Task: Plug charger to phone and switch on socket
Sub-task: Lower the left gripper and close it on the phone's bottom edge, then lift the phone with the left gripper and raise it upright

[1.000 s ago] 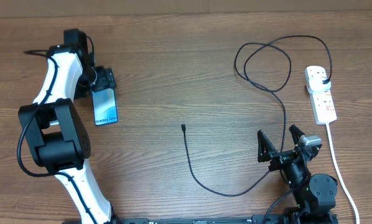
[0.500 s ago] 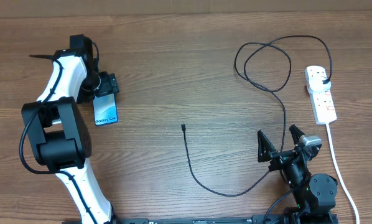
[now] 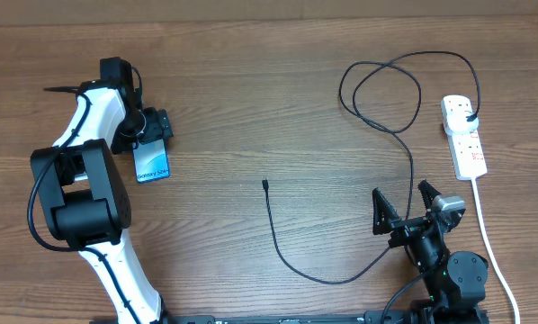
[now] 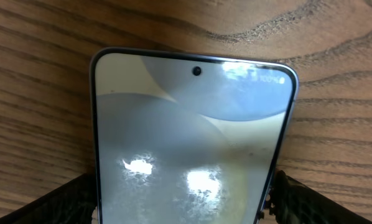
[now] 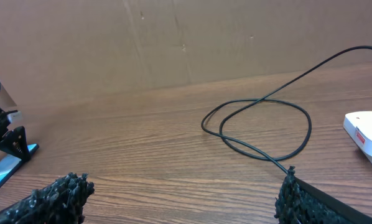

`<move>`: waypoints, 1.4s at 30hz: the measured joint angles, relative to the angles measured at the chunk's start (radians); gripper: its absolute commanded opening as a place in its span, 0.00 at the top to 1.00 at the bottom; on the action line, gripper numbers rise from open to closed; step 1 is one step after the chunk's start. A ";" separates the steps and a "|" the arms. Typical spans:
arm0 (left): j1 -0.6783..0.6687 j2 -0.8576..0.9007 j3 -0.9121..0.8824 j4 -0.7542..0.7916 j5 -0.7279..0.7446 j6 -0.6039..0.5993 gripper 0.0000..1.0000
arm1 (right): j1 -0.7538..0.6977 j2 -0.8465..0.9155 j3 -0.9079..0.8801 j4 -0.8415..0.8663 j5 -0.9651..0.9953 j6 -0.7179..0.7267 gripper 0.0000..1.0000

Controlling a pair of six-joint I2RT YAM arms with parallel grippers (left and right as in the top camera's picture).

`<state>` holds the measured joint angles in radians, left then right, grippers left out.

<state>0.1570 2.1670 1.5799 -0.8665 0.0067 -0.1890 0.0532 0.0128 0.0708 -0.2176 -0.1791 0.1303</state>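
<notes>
The phone [image 3: 152, 163] lies flat at the left of the table, light blue screen up. My left gripper [image 3: 152, 126] is shut on the phone's far end. In the left wrist view the phone [image 4: 192, 137] fills the frame, with a finger against each long edge. The charger's connector tip [image 3: 265, 186] lies free mid-table. Its black cable curves down, loops at the back right [image 3: 381, 90] and ends in a plug in the socket [image 3: 468, 148], a white power strip. My right gripper [image 3: 408, 211] is open and empty at the front right, with the cable loop [image 5: 260, 127] ahead of it.
The socket's thick white cord [image 3: 489, 243] runs down the right side, close to the right arm's base. A brown cardboard wall [image 5: 173, 37] stands behind the table. The socket's end [image 5: 366, 130] shows at the right edge of the right wrist view.
My left gripper has shifted slightly and the phone has turned a little with it. The right arm, cable and socket have not moved.
</notes>
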 measured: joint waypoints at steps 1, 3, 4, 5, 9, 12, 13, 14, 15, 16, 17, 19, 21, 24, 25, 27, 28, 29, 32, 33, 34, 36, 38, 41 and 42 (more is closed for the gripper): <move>0.000 0.000 0.000 0.000 -0.002 0.002 0.08 | 0.000 0.000 0.000 0.000 0.000 0.000 0.00; 0.000 0.000 0.000 -0.001 -0.002 0.004 0.07 | 0.000 0.000 0.000 0.000 0.000 0.000 0.00; 0.000 0.000 -0.001 -0.002 -0.001 0.005 0.08 | 0.000 0.000 0.000 0.000 0.000 0.000 0.00; 0.000 0.000 -0.001 -0.002 -0.001 0.004 0.08 | 0.000 0.000 0.000 0.000 0.000 0.000 0.00; 0.000 -0.003 -0.008 0.000 -0.003 0.005 0.09 | 0.000 0.000 0.000 0.000 0.000 0.000 0.00; 0.000 -0.012 -0.025 0.012 -0.005 0.005 0.12 | 0.000 0.000 0.000 0.000 0.000 0.000 0.00; 0.000 -0.014 -0.029 0.015 -0.006 0.005 0.13 | 0.000 0.000 0.000 0.000 0.000 0.000 0.00; 0.000 -0.015 -0.031 0.016 -0.009 0.007 0.14 | 0.000 0.000 0.000 0.000 0.000 0.000 0.00; 0.000 -0.016 -0.032 0.018 -0.012 0.008 0.16 | 0.000 0.000 0.000 0.000 0.000 0.000 0.00; 0.000 -0.016 -0.032 0.018 -0.015 0.008 0.17 | 0.000 0.000 0.000 0.000 0.000 0.000 0.00; 0.000 -0.016 -0.033 0.018 -0.015 0.008 0.18 | 0.000 0.000 0.000 0.000 0.000 0.000 0.00; 0.000 -0.016 -0.033 0.018 -0.016 0.008 0.21 | 0.000 0.000 0.000 0.000 0.000 0.000 0.00; 0.000 -0.017 -0.033 0.018 -0.014 0.008 0.24 | 0.000 0.000 0.000 0.000 0.000 0.000 0.00; 0.000 -0.018 -0.033 0.018 -0.010 0.008 0.26 | 0.000 0.000 0.000 0.000 0.000 0.000 0.00; 0.000 -0.018 -0.033 0.018 -0.008 0.008 0.26 | 0.000 0.000 0.000 0.000 0.000 0.000 0.00; 0.000 -0.018 -0.033 0.017 -0.003 0.008 0.27 | 0.000 0.000 0.000 0.000 0.000 0.000 0.00; 0.000 -0.018 -0.030 0.012 0.001 0.008 0.28 | 0.000 0.000 0.000 0.000 0.000 0.000 0.00; 0.000 -0.018 -0.027 0.005 0.006 0.008 0.27 | 0.000 0.000 0.000 0.000 0.000 0.000 0.00; 0.001 -0.017 -0.014 -0.045 0.034 0.008 0.28 | 0.000 0.000 0.000 0.000 0.000 0.000 0.00; 0.001 -0.014 -0.007 -0.064 0.046 0.007 0.28 | 0.000 0.000 0.000 0.000 0.000 0.000 0.00; 0.001 -0.009 0.004 -0.084 0.058 0.007 0.28 | 0.000 0.000 0.000 0.000 0.000 0.000 0.00; 0.001 0.002 0.028 -0.116 0.083 0.007 0.28 | 0.000 0.000 0.000 0.000 0.000 0.000 0.00; 0.001 0.013 0.058 -0.151 0.113 0.007 0.30 | 0.000 0.000 0.000 0.000 0.000 0.000 0.00; 0.001 0.020 0.104 -0.190 0.155 0.007 0.30 | 0.000 0.000 0.000 0.000 0.000 0.000 0.00; 0.001 0.020 0.120 -0.198 0.170 0.006 0.30 | 0.000 0.000 0.000 0.001 0.000 0.000 0.00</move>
<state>0.1577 2.1868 1.7000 -1.0641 0.1768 -0.1825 0.0532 0.0128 0.0708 -0.2169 -0.1791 0.1303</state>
